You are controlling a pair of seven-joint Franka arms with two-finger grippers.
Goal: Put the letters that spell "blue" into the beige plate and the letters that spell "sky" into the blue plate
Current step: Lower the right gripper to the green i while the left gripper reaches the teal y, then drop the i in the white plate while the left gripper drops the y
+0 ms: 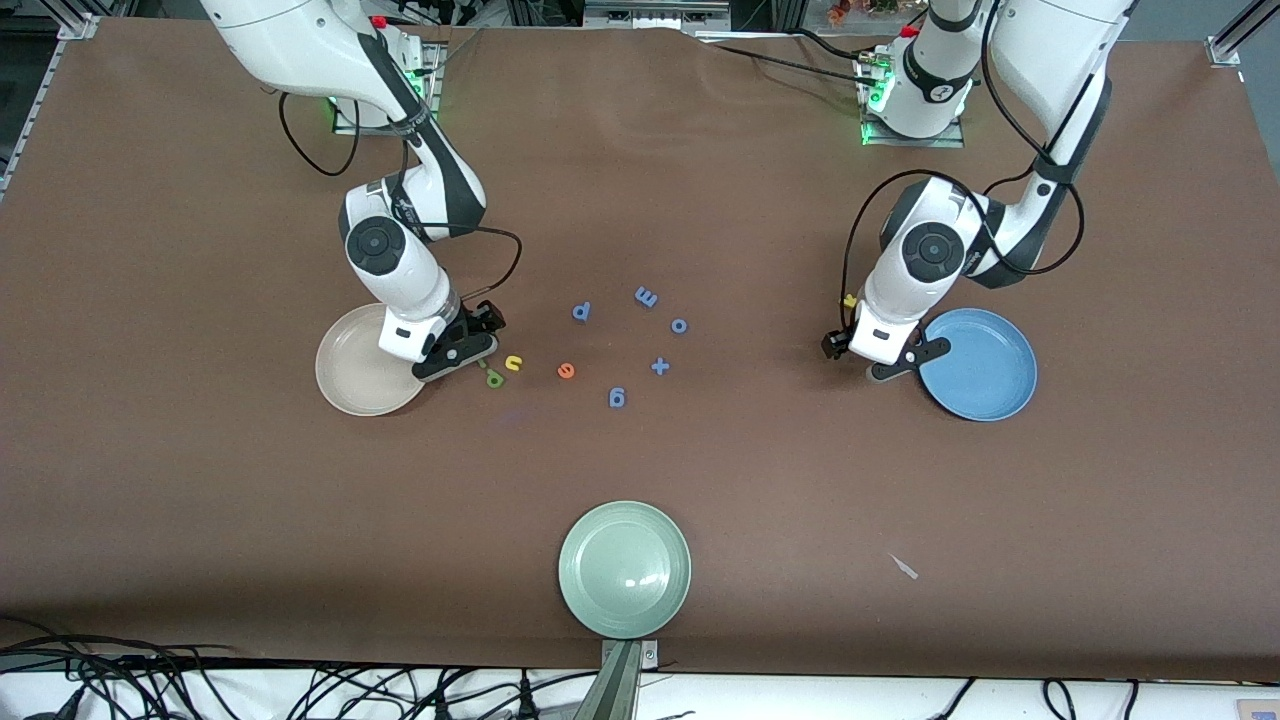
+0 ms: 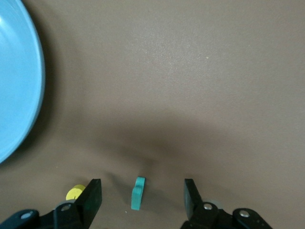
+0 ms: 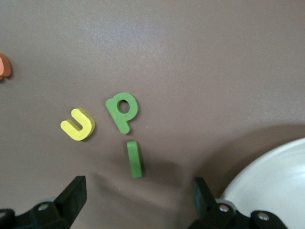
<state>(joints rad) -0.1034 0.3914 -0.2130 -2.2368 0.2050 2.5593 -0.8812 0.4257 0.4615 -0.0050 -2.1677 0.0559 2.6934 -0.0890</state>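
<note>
Your left hand (image 2: 140,198) is down at the desk (image 1: 700,200) beside the blue plate (image 1: 985,365), jaws apart with the teal "y" (image 2: 137,193) standing on edge between them, not yet pinched. A yellow letter (image 2: 74,193) lies just outside one finger; I can't tell which it is. This is the pick of the "y": close squarely on its flat faces, lift, and carry it over the blue plate.

Your right hand (image 3: 138,200) hovers wide open over the green "l" (image 3: 135,159), at the rim of the beige plate (image 1: 345,385). The green "p" (image 3: 122,110) and yellow "u" (image 3: 78,125) lie just beside the "l", and the orange "e" (image 1: 566,370) sits a little farther toward the middle of the desk. Both plates look empty.

Apart from the letters themselves, no brand or label is readable.
</note>
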